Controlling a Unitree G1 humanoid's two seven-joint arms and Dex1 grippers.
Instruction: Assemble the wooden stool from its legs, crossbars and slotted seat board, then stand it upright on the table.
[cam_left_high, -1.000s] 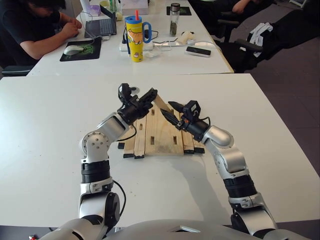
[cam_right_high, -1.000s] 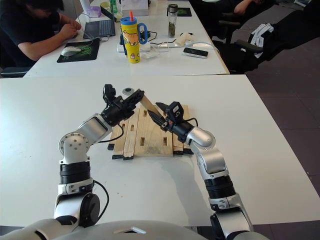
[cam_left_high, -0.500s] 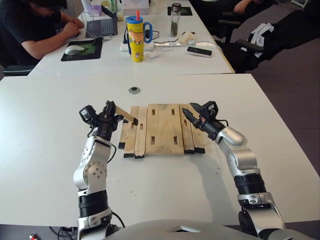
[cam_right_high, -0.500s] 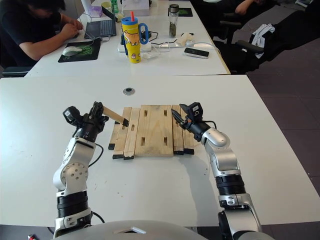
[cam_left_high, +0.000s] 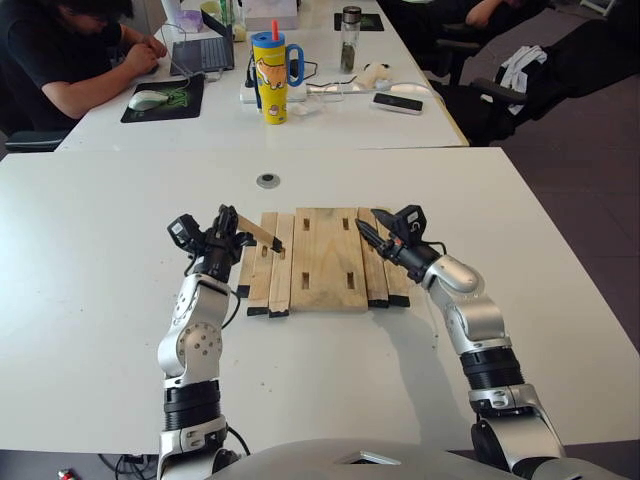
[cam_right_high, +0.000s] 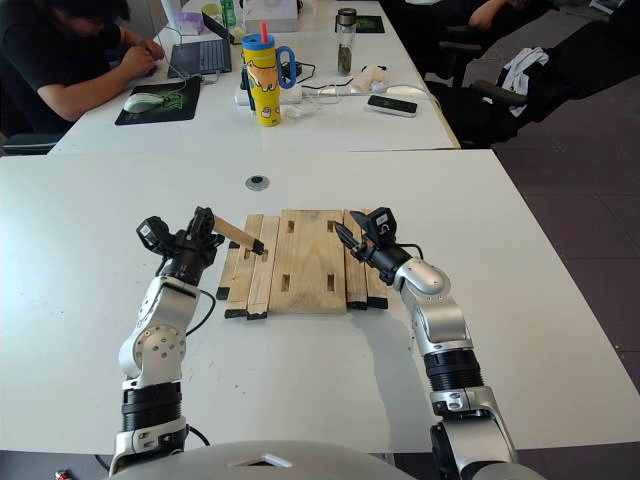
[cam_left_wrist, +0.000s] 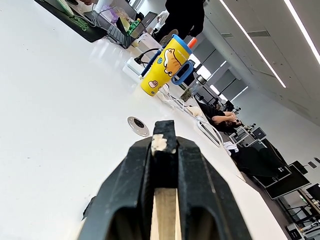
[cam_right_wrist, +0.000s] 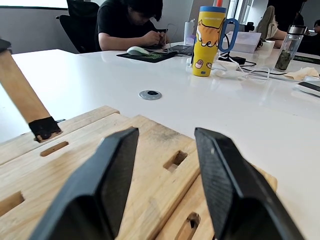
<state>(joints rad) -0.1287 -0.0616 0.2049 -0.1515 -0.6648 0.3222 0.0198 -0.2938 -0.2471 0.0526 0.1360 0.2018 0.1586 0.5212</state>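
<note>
Status: early, with no joint made.

- Board (cam_left_high: 328, 270) lies flat mid-table (cam_left_high: 100, 300). Its slots face up and all that show are empty.
- Left bars (cam_left_high: 263, 278): three pieces, flat, side by side against the board's left edge.
- Right bars (cam_left_high: 390, 285): two more pieces, flat, along the board's right edge. Their far ends are under the right arm.
- Left gripper (cam_left_high: 228, 228) pinches one leg (cam_left_high: 255, 232) at its near end, and the left wrist view shows both fingers tight on the wood. The leg slants down towards the board, with its black tip over the far end of the left bars. I cannot tell whether the tip touches them or hangs just above.
- Right gripper (cam_right_wrist: 165, 165) has its fingers spread and holds nothing. It is low over the board's far right corner, beside a slot.

Done, as far as can be seen: one leg is lifted off the table, and nothing more.

Left to do, by judgement: seat every leg, fit the crossbars, join the frame to the board, then turn the stool and stand it upright. That is nearly the whole task.

Next step probably needs the leg tip lined up with a slot while the free gripper steadies the board. A loose board could slide under an angled push.
</note>
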